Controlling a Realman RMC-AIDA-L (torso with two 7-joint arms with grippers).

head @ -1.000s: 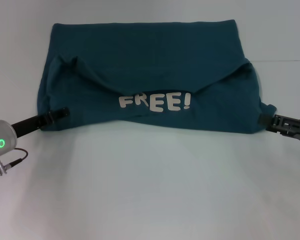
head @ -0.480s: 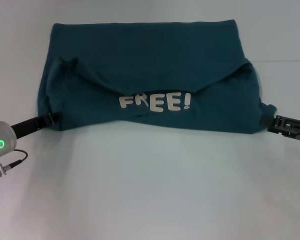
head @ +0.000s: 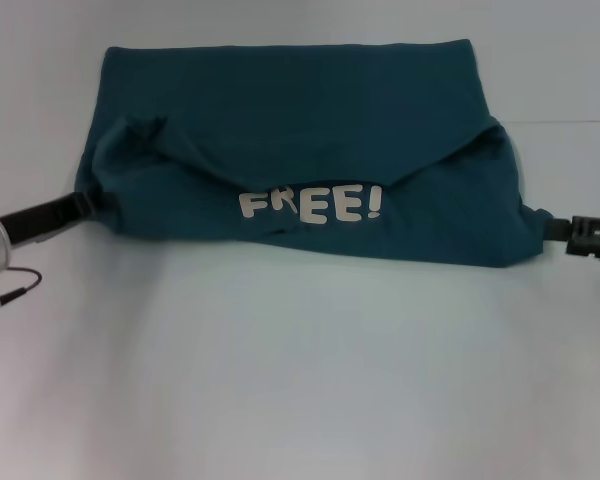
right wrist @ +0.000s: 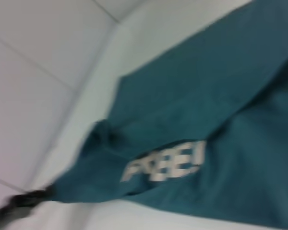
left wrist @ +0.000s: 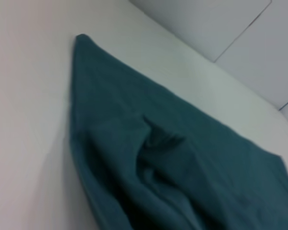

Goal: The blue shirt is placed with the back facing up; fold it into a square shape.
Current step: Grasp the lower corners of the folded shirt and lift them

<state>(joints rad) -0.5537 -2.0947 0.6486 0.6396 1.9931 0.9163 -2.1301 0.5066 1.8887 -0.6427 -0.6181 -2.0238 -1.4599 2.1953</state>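
Teal-blue fabric is lying half-folded across the pale worktop (head: 300, 380).

Blue shirt (head: 300, 130) is spreading wide, its near part turned over in soft rumpled folds and showing white "FREE!" lettering. Left gripper (head: 88, 203) is sitting at the shirt's left edge, right gripper (head: 565, 230) just beside its right corner; the right one is open, and I cannot tell whether the left one is gripping the cloth.

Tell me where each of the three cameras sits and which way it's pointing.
Head view: on the head, looking down at the blue shirt, left claw and right claw at its sides.
Left wrist view: on the left wrist, along the shirt; no own body shows.
Right wrist view: on the right wrist, across the lettering; the left claw shows far off.
All share the shirt.
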